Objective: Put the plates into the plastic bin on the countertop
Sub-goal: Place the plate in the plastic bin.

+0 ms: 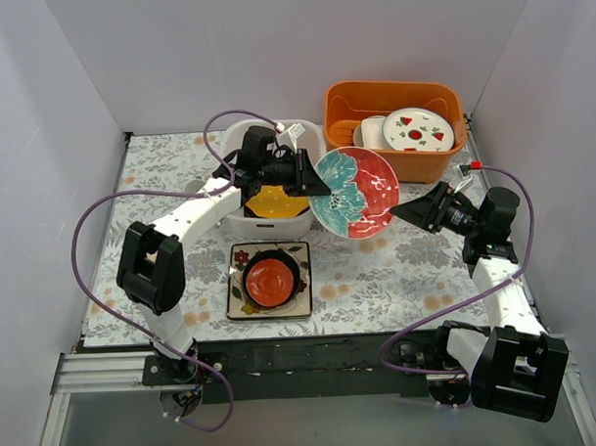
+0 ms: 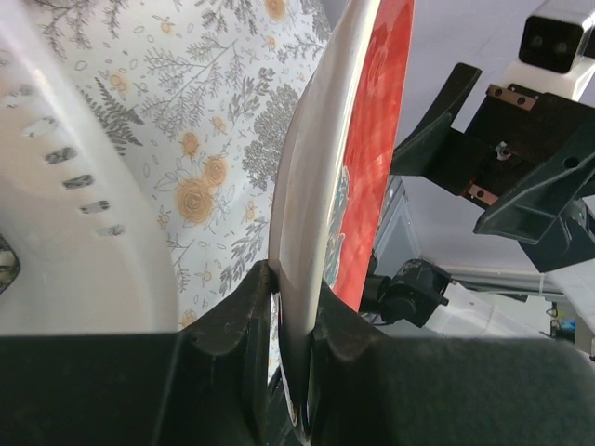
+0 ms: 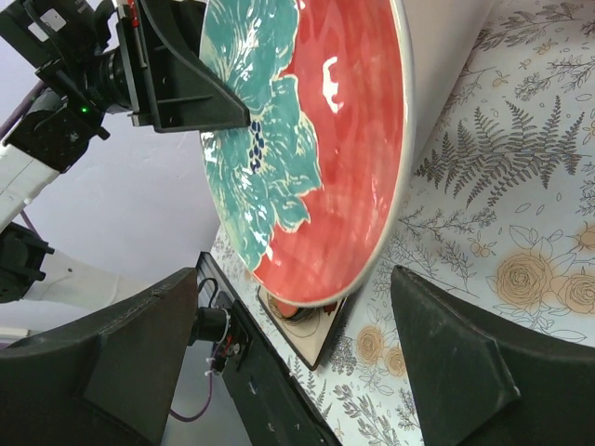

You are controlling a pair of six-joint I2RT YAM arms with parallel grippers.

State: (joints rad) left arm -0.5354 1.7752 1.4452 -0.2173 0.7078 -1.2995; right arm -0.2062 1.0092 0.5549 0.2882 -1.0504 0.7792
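**Above the countertop (image 1: 398,268), toward its far edge: plate held by the rim**

The left gripper (image 1: 311,178) clamps the rim of the teal-and-red plate (image 1: 354,194), fingers nearly together. The plate is tilted in the air, just right of the plastic bin (image 1: 238,139). The right gripper (image 1: 407,209), fingers spread wide, sits beside the plate's right edge and grips nothing. A yellow plate (image 1: 276,201) lies inside the bin.

countertop (image 1: 398,278) | on it: plastic bin (image 1: 279,226), orange tub (image 1: 414,166), square plate (image 1: 238,303)
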